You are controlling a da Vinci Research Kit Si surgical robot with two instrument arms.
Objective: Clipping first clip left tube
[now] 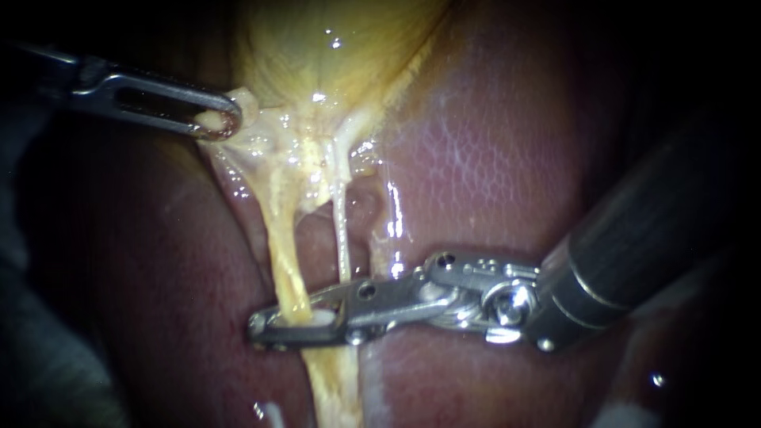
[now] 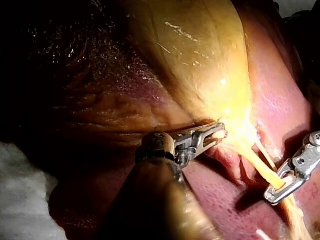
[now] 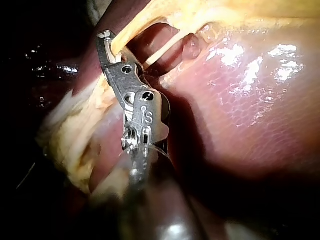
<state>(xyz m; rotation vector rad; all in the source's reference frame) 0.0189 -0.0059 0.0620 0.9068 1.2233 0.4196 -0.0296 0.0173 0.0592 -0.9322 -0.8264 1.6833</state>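
The yellow gallbladder [image 1: 333,47] hangs at the top of the endoscope view, and two tubes run down from its neck. The left tube [image 1: 284,238] is thick and yellow; the right tube [image 1: 342,238] is a thin pale strand. My right instrument [image 1: 289,323] reaches in from the right, its jaws closed across the left tube with a white clip [image 1: 322,317] between them. In the right wrist view those jaws [image 3: 107,47] hold the same tube [image 3: 137,22]. My left instrument [image 1: 216,120] is shut on pale tissue at the gallbladder neck, as its wrist view [image 2: 216,134] also shows.
Dark red liver [image 1: 491,158] lies behind and on both sides of the tubes. Wet pale strands of tissue [image 1: 261,150] spread around the gallbladder neck. White gauze [image 2: 20,200] lies beside my left instrument's shaft.
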